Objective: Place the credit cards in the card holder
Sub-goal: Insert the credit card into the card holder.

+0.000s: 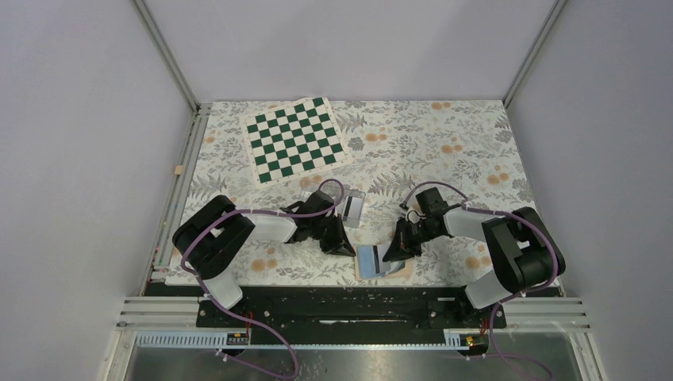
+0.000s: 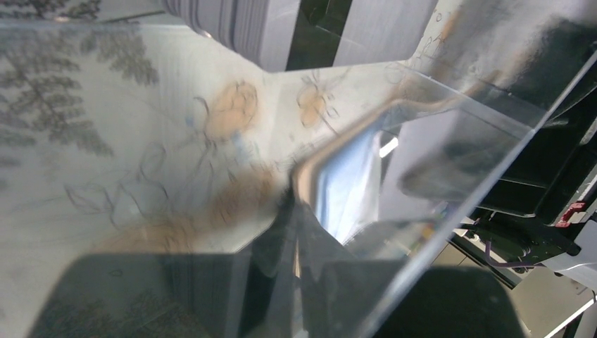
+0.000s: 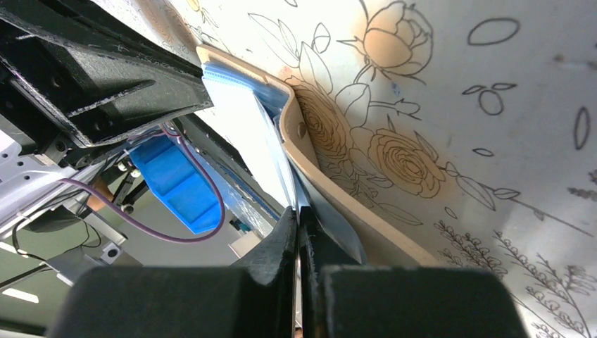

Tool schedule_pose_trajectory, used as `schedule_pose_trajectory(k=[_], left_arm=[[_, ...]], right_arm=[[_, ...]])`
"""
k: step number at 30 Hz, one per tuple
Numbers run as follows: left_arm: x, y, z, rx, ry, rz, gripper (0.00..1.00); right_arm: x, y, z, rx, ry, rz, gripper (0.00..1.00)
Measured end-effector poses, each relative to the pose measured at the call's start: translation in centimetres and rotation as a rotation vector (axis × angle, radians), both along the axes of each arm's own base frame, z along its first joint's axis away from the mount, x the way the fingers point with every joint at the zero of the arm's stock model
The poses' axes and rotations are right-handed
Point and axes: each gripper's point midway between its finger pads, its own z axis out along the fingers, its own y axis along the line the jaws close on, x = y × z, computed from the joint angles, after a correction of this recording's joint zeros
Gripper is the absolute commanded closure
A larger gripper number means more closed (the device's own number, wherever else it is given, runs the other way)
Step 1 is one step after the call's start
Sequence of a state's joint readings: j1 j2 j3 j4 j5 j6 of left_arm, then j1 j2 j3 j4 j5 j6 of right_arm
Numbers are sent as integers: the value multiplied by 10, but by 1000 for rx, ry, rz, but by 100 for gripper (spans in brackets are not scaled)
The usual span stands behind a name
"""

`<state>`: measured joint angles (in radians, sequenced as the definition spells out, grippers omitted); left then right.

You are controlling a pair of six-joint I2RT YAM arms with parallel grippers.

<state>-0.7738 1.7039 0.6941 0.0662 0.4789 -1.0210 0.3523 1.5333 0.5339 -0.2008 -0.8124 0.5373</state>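
Top external view: far and left on the flower-printed table [image 1: 444,151], a green-and-white chequered square mat [image 1: 295,139], set slightly askew. Nearer, just beside the left wrist, a clear rectangular plastic box [image 1: 354,208], between the mat and the working spot. Out on the left rail, a small pale block [image 1: 179,169], well apart from all else.

At the near edge, between the two arms, the open tan folding card holder [image 1: 367,262], light-blue inside facing up. Hemmed in on both sides: left hand [image 1: 340,244] just left of it, right hand [image 3: 299,220] over its right half.

Left hand drawn fully together; cannot tell whether anything is pinched, the left wrist view being blurred by a clear plastic pane slanting across it. Right hand closed tight on a thin, flat, pale credit card [image 1: 392,252].

Plenty of bare cloth to the far right and across the middle. Little room on the near side: table edge and black base rail [image 1: 341,305] directly in front of the card holder.

Card holder's long axis left to right, roughly along the near edge; in the right wrist view, tan flap curled upward. Credit card tilted, high end in the right hand, low end slanting down and left to the blue lining; cannot tell whether tucked into a pocket.
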Motion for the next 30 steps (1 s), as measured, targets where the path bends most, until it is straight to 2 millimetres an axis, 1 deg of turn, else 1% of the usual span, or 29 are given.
schedule_pose_trajectory(k=[5,10,13,22,28,30], left_arm=[[0,0,0,4,3,1,100],[0,0,0,5,4,0,100],[0,0,0,6,5,0,100],[0,-2,0,10,13,-8,100],[1,-3,0,8,12,-13,100],[1,-3,0,8,13,-13,100]], right_arm=[[0,-6,0,-55,-2,7,100],[-1,-15,4,-108,-58,-19,100],[-3,-18,2,-121,-60,-29,100],[-6,-5,-1,-30,4,3,100],[-7,-2,-2,-3,35,22,100],[-7,-2,-1,-1,34,25,88]])
